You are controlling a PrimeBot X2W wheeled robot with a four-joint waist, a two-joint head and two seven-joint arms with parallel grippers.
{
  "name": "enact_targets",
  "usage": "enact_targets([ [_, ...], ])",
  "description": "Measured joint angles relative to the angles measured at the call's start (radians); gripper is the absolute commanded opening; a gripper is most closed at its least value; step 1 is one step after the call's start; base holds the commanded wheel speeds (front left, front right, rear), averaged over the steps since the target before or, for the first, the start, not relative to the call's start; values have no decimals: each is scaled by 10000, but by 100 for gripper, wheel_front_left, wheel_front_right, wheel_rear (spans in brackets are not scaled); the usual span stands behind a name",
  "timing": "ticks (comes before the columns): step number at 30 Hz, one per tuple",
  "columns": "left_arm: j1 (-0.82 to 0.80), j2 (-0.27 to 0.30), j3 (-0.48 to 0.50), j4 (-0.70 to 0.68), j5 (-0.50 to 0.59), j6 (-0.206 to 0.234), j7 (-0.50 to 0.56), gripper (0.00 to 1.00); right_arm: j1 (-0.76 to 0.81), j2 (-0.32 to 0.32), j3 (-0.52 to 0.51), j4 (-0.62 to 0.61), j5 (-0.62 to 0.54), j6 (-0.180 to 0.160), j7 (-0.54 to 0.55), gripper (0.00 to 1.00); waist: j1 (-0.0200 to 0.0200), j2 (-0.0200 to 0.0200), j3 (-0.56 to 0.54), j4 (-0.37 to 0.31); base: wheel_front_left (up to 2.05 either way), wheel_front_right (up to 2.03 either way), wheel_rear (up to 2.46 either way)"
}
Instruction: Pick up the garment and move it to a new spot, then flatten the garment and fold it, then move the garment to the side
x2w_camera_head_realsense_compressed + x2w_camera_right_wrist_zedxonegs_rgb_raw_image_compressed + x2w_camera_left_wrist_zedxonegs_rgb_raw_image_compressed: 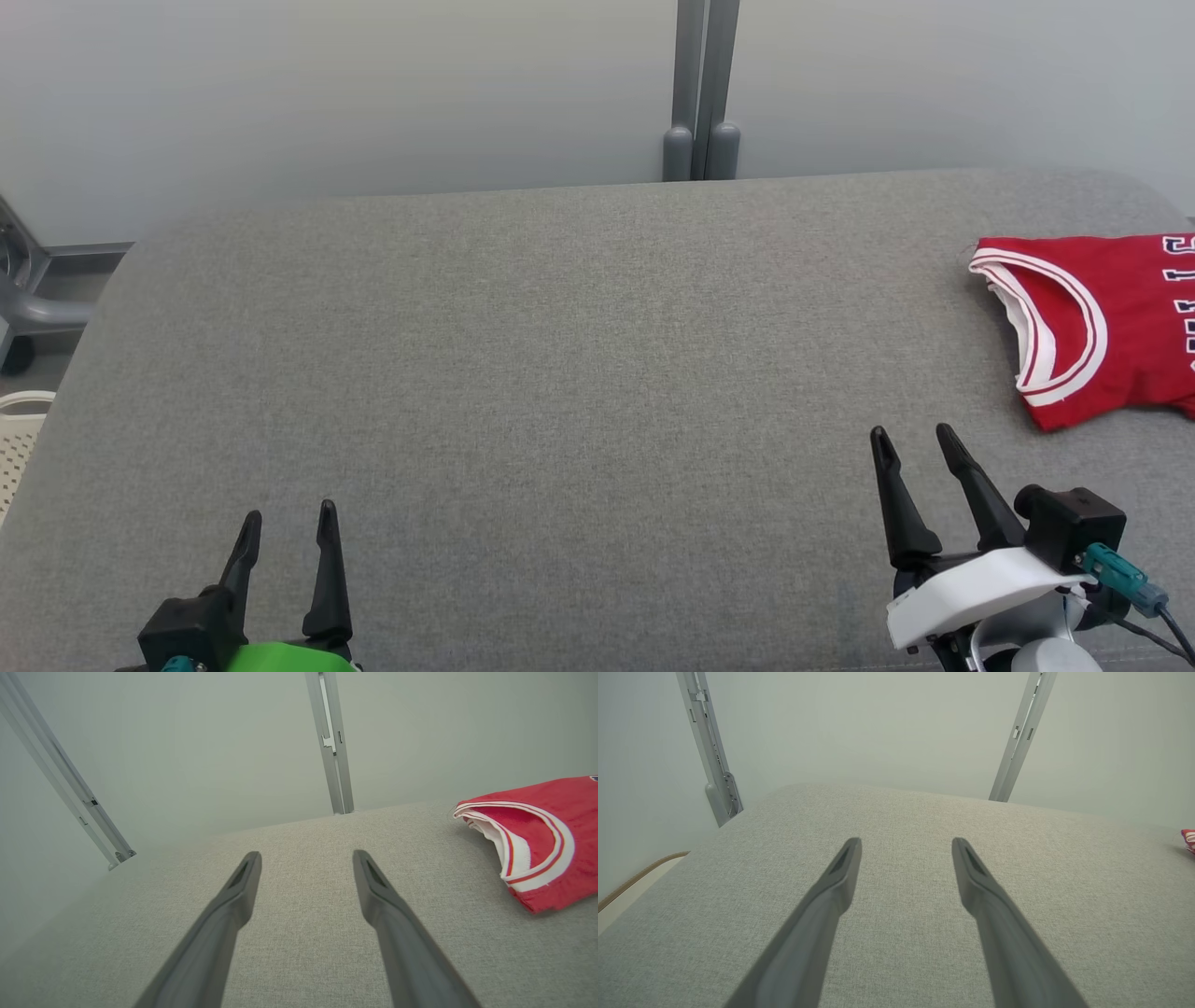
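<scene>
- Jersey [1102, 322], red with white-and-red banded trim and white lettering, lies folded at the far right of the grey cloth-covered surface [560, 373]. Its right part is cut off by the edge of the head view.
- One trimmed opening of the jersey faces the middle of the surface, with white lining visible inside. Whether it is the neck or an armhole cannot be told.
- At the lower right, the right gripper [912, 432] is poised near the jersey's near-left corner but apart from it. Its two dark fingers are spread wide with nothing between them.
- At the lower left, the left gripper [289, 513] sits well apart from the jersey, its fingers likewise wide and empty.
- Both wrist views show fingers pointing across bare grey cloth. In the right wrist view the jersey lies to the right of the fingers, not touching them, and in the left wrist view a sliver of red shows at the right edge.
- Behind the surface's far edge, grey posts [705, 93] stand against a pale wall [327, 84]. A white perforated basket [19, 439] sits beside the surface at the left.
</scene>
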Motion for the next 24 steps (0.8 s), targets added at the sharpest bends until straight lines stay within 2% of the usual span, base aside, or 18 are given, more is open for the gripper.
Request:
enact_targets([
  [8,2,77,-157,-27,184,17,2,100,94,0,35,-8,0,0,15,100,0,0,-35,-13,0,0,0],
  [9,2,81,-180,-23,184,17,2,0,99,2,36,-2,0,0,17,0,0,0,-31,-14,0,0,0],
  [15,35,-205,-328,451,136,8,63,0,369,59,44,504,82,0,33,0,0,0,-29,-16,0,0,0],
  [24,-20,-462,15,675,-1177,-360,418,0,332,13,-140,671,1695,0,334,0,0,0,5,-32,0,0,0],
])
